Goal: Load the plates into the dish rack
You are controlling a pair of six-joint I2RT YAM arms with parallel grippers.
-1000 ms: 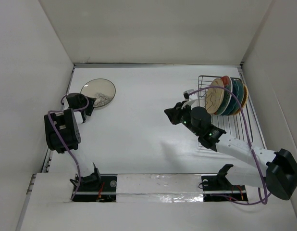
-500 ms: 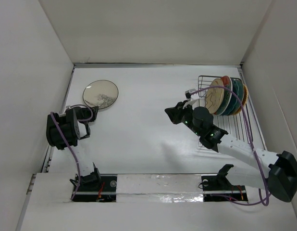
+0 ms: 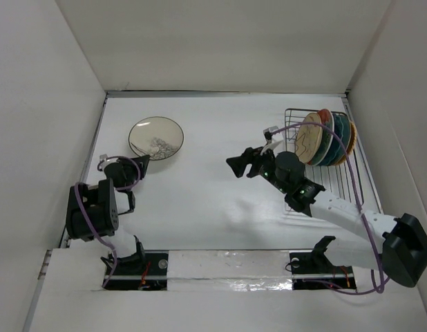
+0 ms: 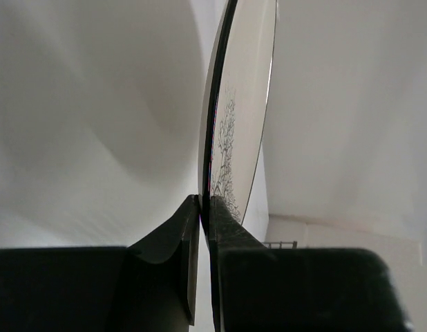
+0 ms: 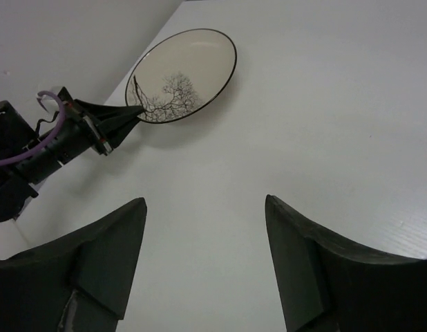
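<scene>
One cream plate point(image 3: 157, 137) with a dark rim and a dark branching pattern is at the far left of the table point(image 3: 200, 207). It is tilted, with its near rim pinched between the fingers of my left gripper point(image 3: 140, 159). From the left wrist I see the plate edge-on, the jaws narrow and clamped on either face of that rim. I cannot tell whether its far edge touches the table. Five other plates point(image 3: 327, 135) stand on edge, packed together, at the far end of the dish rack point(image 3: 338, 183) on the right. My right gripper point(image 3: 242, 160) hovers just left of the rack over bare table, jaws wide, holding nothing.
</scene>
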